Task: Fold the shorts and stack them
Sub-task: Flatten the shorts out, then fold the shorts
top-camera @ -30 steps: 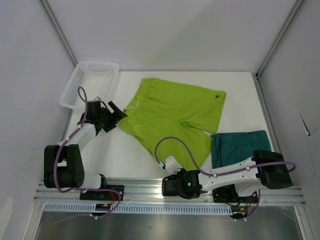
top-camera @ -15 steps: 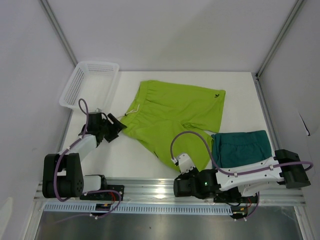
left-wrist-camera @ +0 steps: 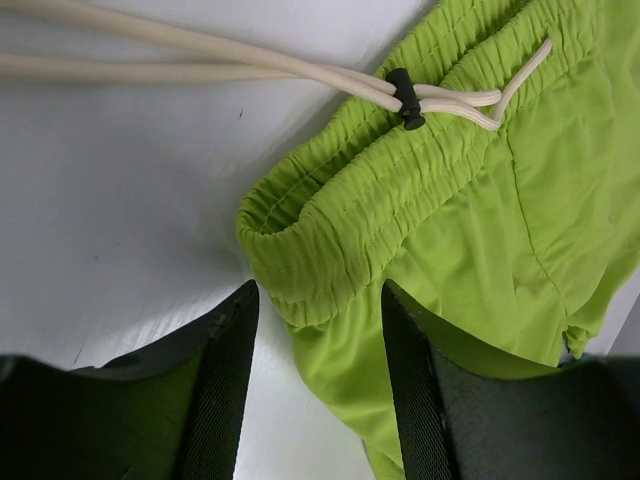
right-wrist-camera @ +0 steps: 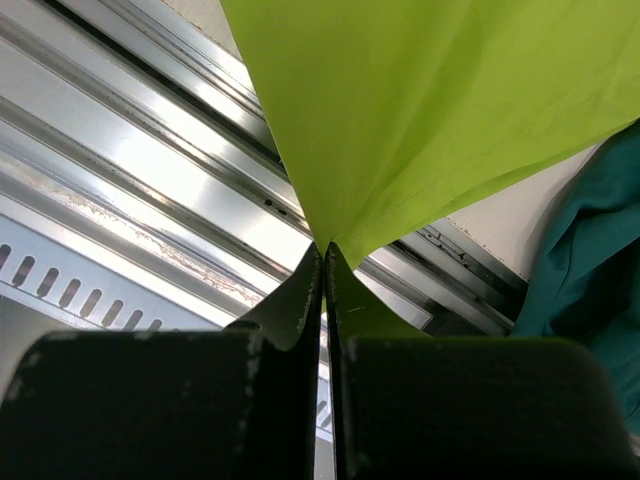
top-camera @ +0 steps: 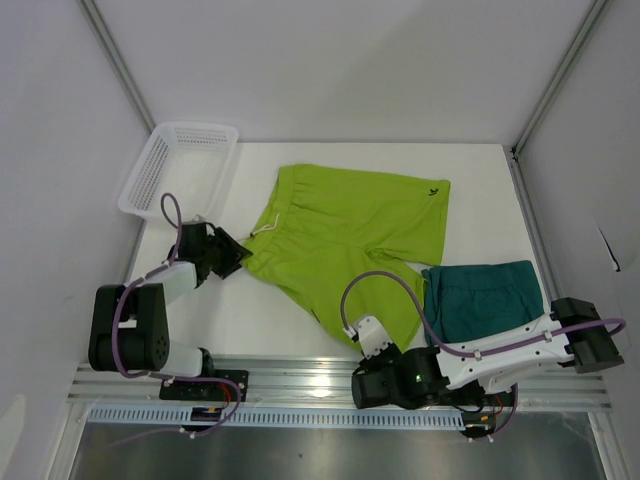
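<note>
Left fingers (left-wrist-camera: 228, 380) closer astride shorts (left-wrist-camera: 480, 230) (wrist-view)

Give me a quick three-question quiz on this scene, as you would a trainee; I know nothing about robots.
1. True or false: the teal shorts lie inside the basket.
2. The right gripper is shut on: A) the lime shorts, B) the drawstring, C) the basket?
3. Fill in: the left gripper has its open jaws either side of the lime shorts' ____.
Key: 1 false; 2 A; 3 waistband.
</note>
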You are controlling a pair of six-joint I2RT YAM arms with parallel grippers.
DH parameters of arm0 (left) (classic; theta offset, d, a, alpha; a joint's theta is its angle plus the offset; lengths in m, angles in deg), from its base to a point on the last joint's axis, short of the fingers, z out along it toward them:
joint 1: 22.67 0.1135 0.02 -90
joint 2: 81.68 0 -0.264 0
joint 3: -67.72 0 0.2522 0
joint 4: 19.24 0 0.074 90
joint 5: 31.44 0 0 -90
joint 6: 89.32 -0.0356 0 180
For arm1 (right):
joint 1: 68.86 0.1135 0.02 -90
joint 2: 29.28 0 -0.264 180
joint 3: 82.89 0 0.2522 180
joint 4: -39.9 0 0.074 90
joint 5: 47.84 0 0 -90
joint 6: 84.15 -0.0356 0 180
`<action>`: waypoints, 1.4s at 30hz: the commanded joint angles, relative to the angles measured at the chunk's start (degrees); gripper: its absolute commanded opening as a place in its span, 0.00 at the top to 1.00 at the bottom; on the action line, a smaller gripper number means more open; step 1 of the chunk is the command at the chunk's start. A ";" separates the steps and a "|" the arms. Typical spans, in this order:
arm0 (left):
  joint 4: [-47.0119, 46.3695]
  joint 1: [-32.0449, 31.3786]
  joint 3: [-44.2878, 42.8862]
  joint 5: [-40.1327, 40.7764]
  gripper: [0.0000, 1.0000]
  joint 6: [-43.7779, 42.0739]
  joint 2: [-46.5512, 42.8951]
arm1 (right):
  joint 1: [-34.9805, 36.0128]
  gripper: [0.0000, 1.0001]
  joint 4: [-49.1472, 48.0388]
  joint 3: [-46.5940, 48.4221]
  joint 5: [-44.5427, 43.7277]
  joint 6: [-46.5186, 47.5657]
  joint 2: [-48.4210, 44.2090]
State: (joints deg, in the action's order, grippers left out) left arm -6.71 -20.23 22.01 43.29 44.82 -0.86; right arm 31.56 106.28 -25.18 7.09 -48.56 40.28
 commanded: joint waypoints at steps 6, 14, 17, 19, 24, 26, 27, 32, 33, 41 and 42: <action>3.40 -1.03 -7.40 2.25 0.49 -0.19 3.73 | 2.14 1.00 -0.77 2.20 -0.88 0.27 0.40; 12.91 -0.50 -18.23 4.62 1.00 -1.77 8.66 | 3.73 1.00 0.38 2.38 -0.53 -0.87 1.54; 21.33 -0.42 -25.77 9.18 1.00 -4.06 8.74 | 5.22 1.00 0.38 2.29 0.00 -1.05 1.80; 24.69 -0.24 -27.28 11.13 1.00 -5.02 8.66 | 6.79 1.00 0.20 2.46 0.70 -0.70 1.89; 37.69 0.55 -32.21 20.61 1.00 -5.47 7.69 | 9.61 1.00 -2.17 2.64 2.55 2.11 3.74; 40.25 1.34 -33.27 24.58 1.00 -5.38 7.08 | 10.58 1.00 -3.31 3.08 2.99 2.99 5.23; 41.04 1.78 -33.27 24.41 1.00 -5.55 6.55 | 10.67 1.00 -3.23 3.34 2.64 2.91 5.84; 36.48 3.36 -29.59 18.97 0.50 -7.58 3.21 | 10.50 1.00 -0.60 4.48 -0.87 0.89 7.00; 35.70 3.36 -28.88 18.35 0.46 -7.75 2.77 | 10.32 1.00 0.02 4.48 -1.14 -0.16 6.65; 32.08 3.63 -22.39 13.34 0.49 -7.32 0.05 | 9.53 1.00 -0.68 2.37 -0.44 1.06 -3.02; 32.00 3.63 -21.68 12.72 0.50 -6.97 -0.48 | 9.53 1.00 -0.50 2.46 -0.44 1.41 -3.29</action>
State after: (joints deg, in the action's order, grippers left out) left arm 26.88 -16.80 -2.60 58.75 38.13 1.17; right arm 41.13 104.84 -22.82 7.53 -47.03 39.16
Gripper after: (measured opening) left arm 0.509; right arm 0.006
